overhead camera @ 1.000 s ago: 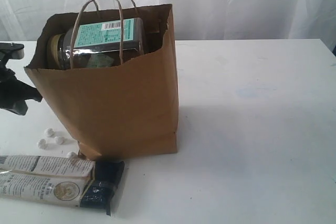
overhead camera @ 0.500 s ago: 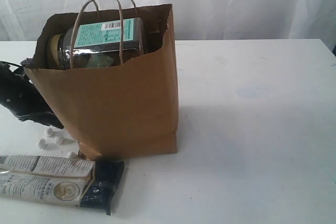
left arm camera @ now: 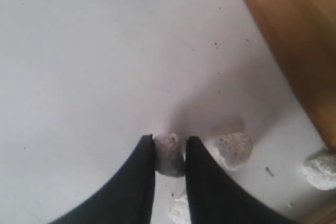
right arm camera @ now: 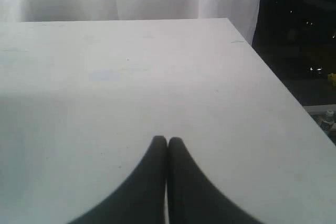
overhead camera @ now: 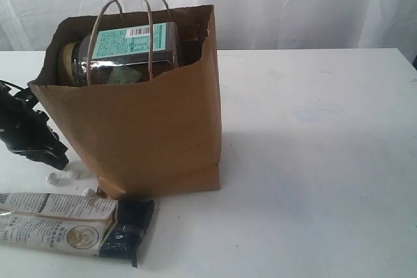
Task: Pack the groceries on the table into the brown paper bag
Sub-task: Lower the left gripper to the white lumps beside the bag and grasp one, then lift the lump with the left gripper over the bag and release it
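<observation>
At centre-left of the exterior view the brown paper bag [overhead camera: 156,135] stands upright on the table [overhead camera: 313,161], mouth open, top edge ragged, twine handles raised. A clear jar [overhead camera: 120,56] lies on its side inside, yellow lid toward frame left, its label showing above the rim. The long twin packet [overhead camera: 65,226] lies flat at lower left, its dark end just beside the bag's near bottom corner and its other end cut off by the frame edge.

Left gripper [overhead camera: 55,159]: low over the table at the left edge, just beside the bag's left wall. In the left wrist view its jaws stand narrow, closed on a small white lump [left arm camera: 169,161] resting on the surface. Loose white lumps [left arm camera: 231,149] lie close by, near the foot of the bag; more show in the exterior view [overhead camera: 52,178].

Right gripper [right arm camera: 167,141]: jaws fully together, holding nothing, over bare tabletop. The table's corner and side edge run along the right of that view, with a dark drop beyond.

Open surface: wide and unobstructed to the right of the bag; cramped at lower left.
</observation>
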You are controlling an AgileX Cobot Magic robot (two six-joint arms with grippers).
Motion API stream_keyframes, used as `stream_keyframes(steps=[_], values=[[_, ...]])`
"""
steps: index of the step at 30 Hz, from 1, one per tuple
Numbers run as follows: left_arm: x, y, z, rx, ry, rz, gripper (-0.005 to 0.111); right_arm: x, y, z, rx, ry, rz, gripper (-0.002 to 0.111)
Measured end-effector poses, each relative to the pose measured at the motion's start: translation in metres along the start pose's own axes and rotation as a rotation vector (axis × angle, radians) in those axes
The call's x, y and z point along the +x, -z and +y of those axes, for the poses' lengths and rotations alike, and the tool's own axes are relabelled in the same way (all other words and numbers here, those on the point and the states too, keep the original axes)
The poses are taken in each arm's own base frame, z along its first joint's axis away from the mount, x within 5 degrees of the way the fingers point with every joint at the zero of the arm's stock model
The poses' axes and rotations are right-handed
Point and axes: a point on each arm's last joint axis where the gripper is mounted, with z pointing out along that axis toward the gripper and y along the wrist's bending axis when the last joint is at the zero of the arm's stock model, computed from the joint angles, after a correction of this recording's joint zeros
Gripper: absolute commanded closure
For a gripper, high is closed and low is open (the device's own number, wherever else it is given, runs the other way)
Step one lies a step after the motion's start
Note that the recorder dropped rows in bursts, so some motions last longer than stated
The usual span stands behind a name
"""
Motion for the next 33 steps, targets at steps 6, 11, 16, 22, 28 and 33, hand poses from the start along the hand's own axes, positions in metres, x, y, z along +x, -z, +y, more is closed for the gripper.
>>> stream_keyframes(steps=[6, 11, 16, 22, 28, 33], values=[[0.003, 0.005, 0.003, -0.044, 0.041, 0.048, 0.107, 0.000, 0.000, 0.000, 0.000, 0.000, 0.000, 0.108], [-0.005, 0.044, -0.003, -0.082, 0.076, 0.075, 0.107, 0.000, 0.000, 0.000, 0.000, 0.000, 0.000, 0.108], [-0.013, 0.139, -0.039, -0.103, 0.090, 0.016, 0.107, 0.000, 0.000, 0.000, 0.000, 0.000, 0.000, 0.108], [-0.016, 0.225, -0.089, -0.056, 0.049, -0.236, 0.107, 0.000, 0.000, 0.000, 0.000, -0.002, 0.000, 0.108], [-0.021, 0.256, -0.122, 0.120, 0.006, -0.434, 0.107, 0.000, 0.000, 0.000, 0.000, -0.002, 0.000, 0.108], [-0.027, 0.262, -0.136, 0.258, -0.104, -0.523, 0.107, 0.000, 0.000, 0.000, 0.000, -0.002, 0.000, 0.108]])
